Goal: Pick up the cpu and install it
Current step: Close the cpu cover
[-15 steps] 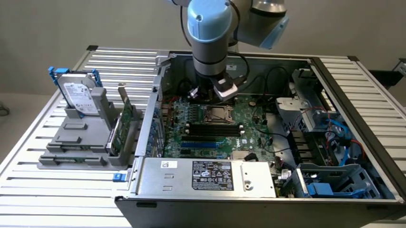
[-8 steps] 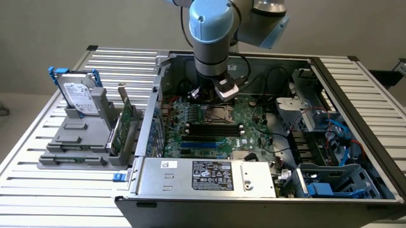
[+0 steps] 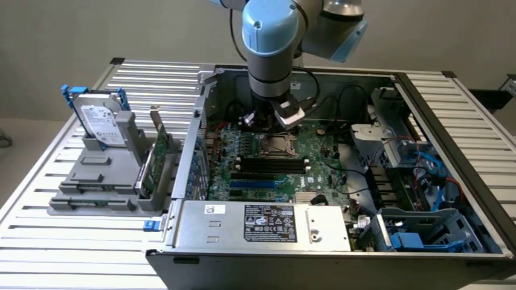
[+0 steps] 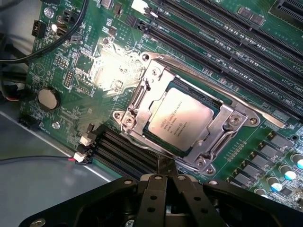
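Observation:
The cpu (image 4: 181,120), a flat square chip with a dull silver-beige top and printed lettering, lies inside the socket's metal frame (image 4: 142,92) on the green motherboard (image 4: 109,71). My gripper (image 4: 166,166) hangs just off the socket's edge, its black fingers (image 4: 161,189) pressed together with nothing between them. In the exterior view the gripper (image 3: 272,122) is low inside the open computer case, just behind the socket (image 3: 277,145).
Black memory slots (image 4: 227,52) run beside the socket. A grey rack (image 3: 96,181) on the exterior view's left holds a silver hard drive (image 3: 103,124) with blue bracket. The power supply (image 3: 266,223) and case walls (image 3: 193,139) hem in the motherboard; cables (image 3: 427,172) crowd the exterior view's right.

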Available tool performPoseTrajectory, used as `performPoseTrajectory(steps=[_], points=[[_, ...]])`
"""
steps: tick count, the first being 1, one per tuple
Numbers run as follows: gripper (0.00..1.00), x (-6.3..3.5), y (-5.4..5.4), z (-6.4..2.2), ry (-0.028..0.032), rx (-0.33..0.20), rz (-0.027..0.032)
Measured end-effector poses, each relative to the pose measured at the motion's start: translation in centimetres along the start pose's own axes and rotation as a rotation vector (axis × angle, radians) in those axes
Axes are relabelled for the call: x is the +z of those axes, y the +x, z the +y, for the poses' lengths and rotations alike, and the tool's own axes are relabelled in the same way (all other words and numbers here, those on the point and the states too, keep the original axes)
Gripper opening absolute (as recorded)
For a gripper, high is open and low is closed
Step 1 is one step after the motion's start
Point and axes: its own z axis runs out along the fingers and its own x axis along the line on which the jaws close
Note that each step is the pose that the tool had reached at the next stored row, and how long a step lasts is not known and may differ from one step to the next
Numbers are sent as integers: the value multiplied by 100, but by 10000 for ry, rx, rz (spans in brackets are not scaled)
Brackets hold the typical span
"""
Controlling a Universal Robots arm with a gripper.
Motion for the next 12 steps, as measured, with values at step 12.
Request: performPoseTrajectory(steps=[12], points=[[11,6,18,8,-74,-8,-42]])
